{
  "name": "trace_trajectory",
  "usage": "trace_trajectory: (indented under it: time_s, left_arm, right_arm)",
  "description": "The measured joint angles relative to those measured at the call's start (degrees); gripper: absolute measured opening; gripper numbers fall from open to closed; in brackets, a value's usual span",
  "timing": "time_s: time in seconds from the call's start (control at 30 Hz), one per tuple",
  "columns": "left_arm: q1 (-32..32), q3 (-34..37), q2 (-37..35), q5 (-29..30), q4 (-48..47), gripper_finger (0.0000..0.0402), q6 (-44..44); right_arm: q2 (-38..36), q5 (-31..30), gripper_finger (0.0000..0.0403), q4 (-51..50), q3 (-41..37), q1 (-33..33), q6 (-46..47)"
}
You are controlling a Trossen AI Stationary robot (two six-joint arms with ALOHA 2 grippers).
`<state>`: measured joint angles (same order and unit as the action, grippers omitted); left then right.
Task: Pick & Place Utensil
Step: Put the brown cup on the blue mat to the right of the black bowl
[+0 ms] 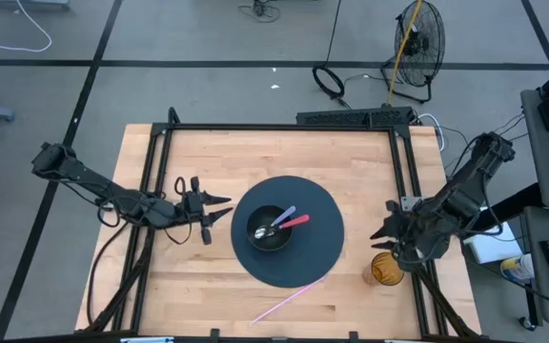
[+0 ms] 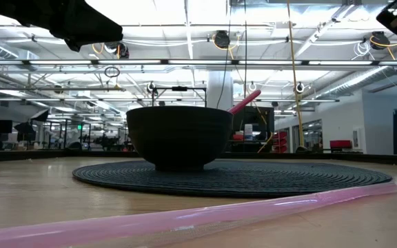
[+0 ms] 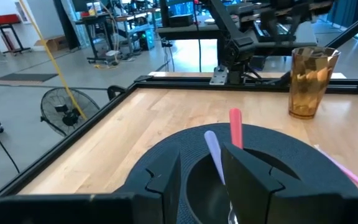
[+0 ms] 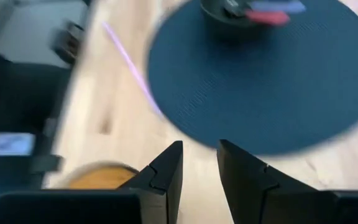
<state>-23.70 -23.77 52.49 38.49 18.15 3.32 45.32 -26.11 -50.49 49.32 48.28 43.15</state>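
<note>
Pink straw [image 2: 185, 219] lies closest on the wooden table [image 1: 189, 276], between both empty, slightly parted end effectors, left end effector [image 1: 219, 215] and right end effector [image 1: 381, 232], with spoons [image 1: 294, 221] in the bowl [image 1: 269, 229] just past the left one, fan [image 1: 419, 38] behind.

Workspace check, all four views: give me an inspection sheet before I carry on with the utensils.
Surface: wooden table, round dark placemat at centre.
Job's things: black bowl on the placemat, holding a red-handled utensil and a lavender-handled utensil; pink straw lying on the table by the mat's edge.
Clutter: amber cup near the table's right edge.
Grippers: left gripper open, left of the mat; right gripper open, beside the cup; both empty.
Cables: loops on the floor beyond the table.
Surroundings: floor fan; no person seen.
</note>
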Motion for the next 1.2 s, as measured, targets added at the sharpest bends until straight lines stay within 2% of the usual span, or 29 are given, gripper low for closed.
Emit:
trace_trajectory:
  time_s: [0.13,0.4,0.57,0.73,0.83,1.03,1.2]
  left_arm:
    - [0.0,0.0,0.0,0.0,0.0,0.0122,0.0]
    - [0.0,0.0,0.0,0.0,-0.4,0.0122,-0.4]
    - [0.2,0.0,0.0,0.2,-0.4,0.0122,-0.4]
    - [1.0,0.0,0.0,0.0,-0.4,0.0122,0.5]
    - [0.9,0.0,0.0,-0.5,-0.4,0.0122,1.3]
    - [0.9,0.0,0.0,-0.7,-0.3,0.0122,1.8]
    - [0.9,0.0,0.0,-3.2,-0.3,0.0122,2.0]
  right_arm:
    - [-0.6,-2.7,0.0096,-7.1,0.0,2.2,6.2]
    - [-3.1,-12.5,0.0096,-3.4,0.0,11.9,7.0]
    - [-4.4,-19.2,0.0096,-0.9,0.0,15.3,1.5]
    - [-3.9,-21.7,0.0096,4.7,-0.1,12.0,-8.5]
    - [-2.4,-17.1,0.0096,11.6,-0.7,7.7,-16.6]
    - [0.5,-2.2,0.0095,26.1,-2.0,-3.3,-33.2]
    - [3.4,11.4,0.0095,28.4,-2.1,-14.1,-36.1]
